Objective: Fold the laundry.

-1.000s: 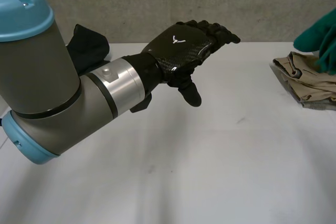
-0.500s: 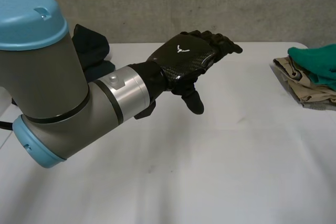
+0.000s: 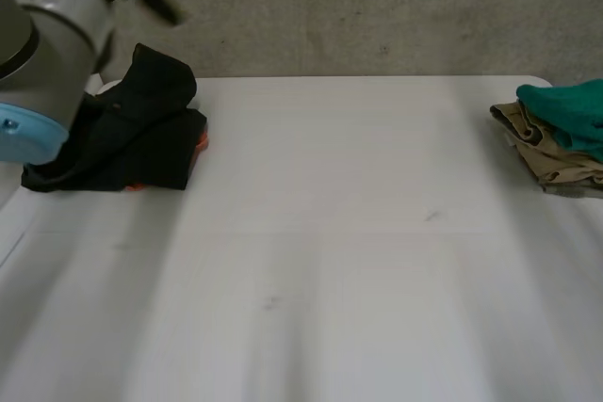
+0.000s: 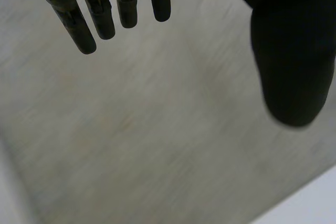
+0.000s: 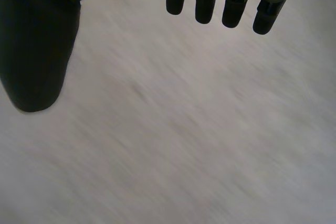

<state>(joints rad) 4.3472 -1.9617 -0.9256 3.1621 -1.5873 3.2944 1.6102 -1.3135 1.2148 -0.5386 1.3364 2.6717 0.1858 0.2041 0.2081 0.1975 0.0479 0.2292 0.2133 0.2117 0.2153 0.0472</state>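
Observation:
A dark, crumpled pile of laundry (image 3: 132, 134) lies at the table's far left, with a bit of orange cloth (image 3: 201, 141) showing at its edge. At the far right a folded teal garment (image 3: 565, 115) rests on a folded beige one (image 3: 546, 152). My left arm (image 3: 57, 35) is raised above the dark pile. In the left wrist view my left hand (image 4: 291, 66) is open, fingers straight, holding nothing over a grey surface. My right hand (image 5: 37, 51) is open too, with straight fingers raised towards the grey wall.
A grey wall (image 3: 377, 7) runs behind the table's far edge. The white table top (image 3: 358, 251) stretches between the dark pile and the folded stack.
My left arm has swung off the middle of the table up to the far left. The teal garment has come down onto the beige stack at the right.

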